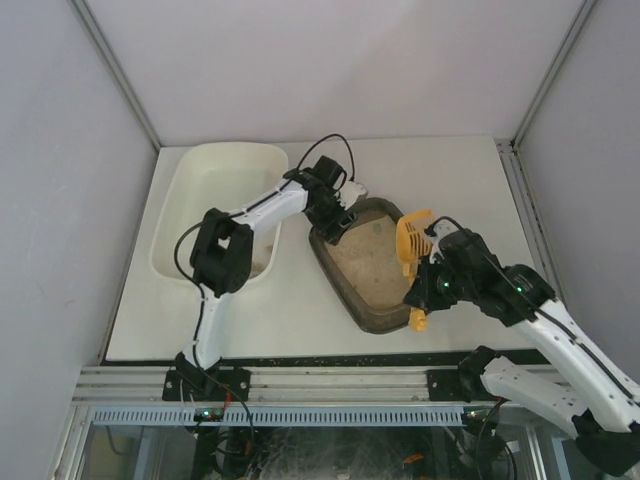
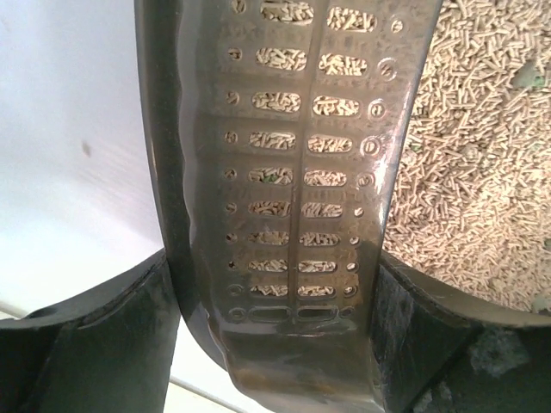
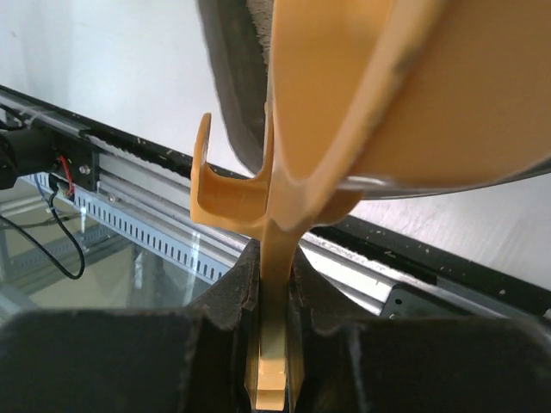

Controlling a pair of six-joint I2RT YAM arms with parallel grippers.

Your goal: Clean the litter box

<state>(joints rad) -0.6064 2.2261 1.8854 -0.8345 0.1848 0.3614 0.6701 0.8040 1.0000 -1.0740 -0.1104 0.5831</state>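
Observation:
The dark olive-brown litter box point(image 1: 385, 326) lies slantwise at mid-table, with beige pellet litter point(image 1: 372, 262) inside. My left gripper point(image 1: 335, 218) is shut on its far-left rim. In the left wrist view the slotted dark rim point(image 2: 293, 172) runs between the fingers point(image 2: 103, 344), with litter point(image 2: 473, 155) to the right. My right gripper point(image 1: 425, 285), at the box's right side, is shut on the handle of a yellow scoop point(image 1: 410, 240). In the right wrist view the scoop point(image 3: 362, 103) rises from the gripper point(image 3: 274, 327) beside the box's dark wall point(image 3: 232, 77).
A larger cream-white tub point(image 1: 200, 165) stands at the far left, partly under the left arm. The table's front edge and metal rail point(image 1: 320, 382) run close below the litter box, and the rail also shows in the right wrist view point(image 3: 129, 215). Walls close in the sides and back.

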